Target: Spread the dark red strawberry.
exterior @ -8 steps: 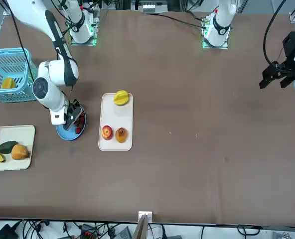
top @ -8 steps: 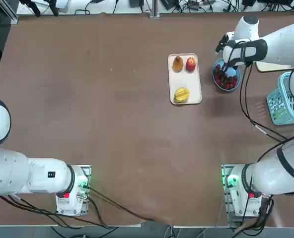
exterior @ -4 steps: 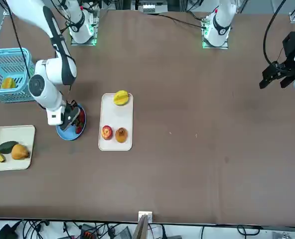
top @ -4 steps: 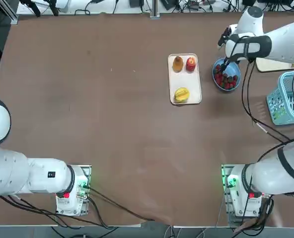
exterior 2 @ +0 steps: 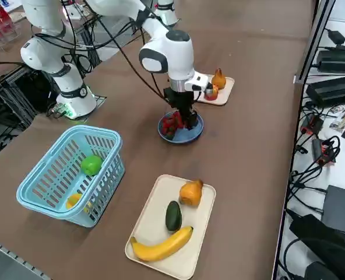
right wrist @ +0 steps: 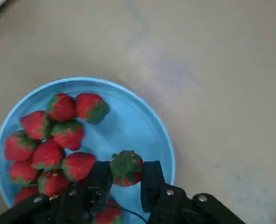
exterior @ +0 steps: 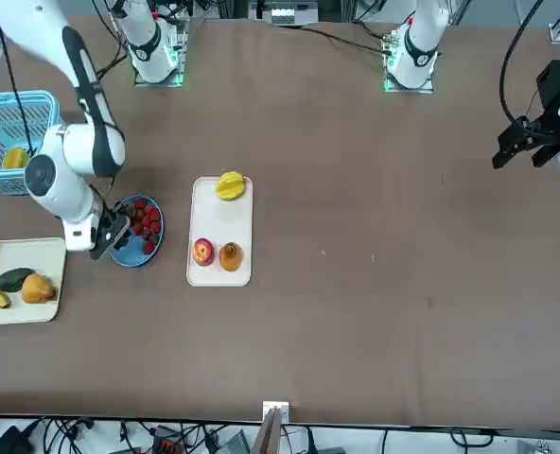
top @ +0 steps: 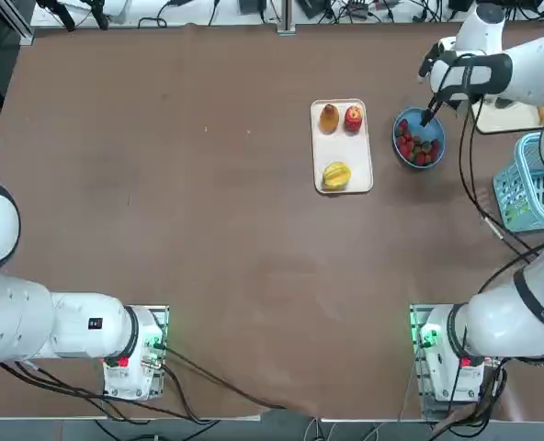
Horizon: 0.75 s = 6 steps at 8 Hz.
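Note:
A blue plate (right wrist: 128, 126) carries several red strawberries (right wrist: 49, 149) heaped on one side. My right gripper (right wrist: 125, 174) is shut on one dark red strawberry (right wrist: 125, 165), held just over the plate's bare side near its rim, apart from the heap. From overhead, the gripper (top: 426, 117) hangs above the far right edge of the plate (top: 419, 165). The front view puts the gripper (exterior: 107, 236) at the outer edge of the plate (exterior: 133, 264). In the right side view the gripper (exterior 2: 186, 119) stands over the plate (exterior 2: 181, 139).
A cream tray (top: 344, 152) with a pear, an apple and a yellow star fruit lies left of the plate. A light-blue basket (top: 527, 184) with fruit stands to the right. Another cream tray (exterior: 20, 307) holds a banana, an avocado and an orange fruit.
My right gripper has moved from over the strawberry heap toward the plate's far right edge and risen, now carrying one strawberry clear of the others.

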Each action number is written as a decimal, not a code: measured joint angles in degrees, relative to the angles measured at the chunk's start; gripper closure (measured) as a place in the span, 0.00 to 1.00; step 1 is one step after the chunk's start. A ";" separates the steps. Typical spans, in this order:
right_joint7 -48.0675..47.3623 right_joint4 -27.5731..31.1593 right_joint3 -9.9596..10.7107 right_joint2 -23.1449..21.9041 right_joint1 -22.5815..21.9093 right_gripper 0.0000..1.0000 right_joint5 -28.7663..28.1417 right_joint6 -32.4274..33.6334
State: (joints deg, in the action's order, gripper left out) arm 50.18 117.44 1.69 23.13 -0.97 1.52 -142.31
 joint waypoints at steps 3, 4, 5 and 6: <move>-0.05 -4.98 -0.98 4.07 -0.51 0.62 -0.06 0.03; -0.05 -5.57 -1.01 4.97 -0.79 0.54 -0.06 0.03; -0.05 -5.82 -1.08 5.52 -1.05 0.48 -0.06 0.18; -0.05 -5.87 -1.10 5.73 -1.28 0.33 -0.06 1.27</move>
State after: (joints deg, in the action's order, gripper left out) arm 50.12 111.56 0.59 28.85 -2.25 1.45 -141.04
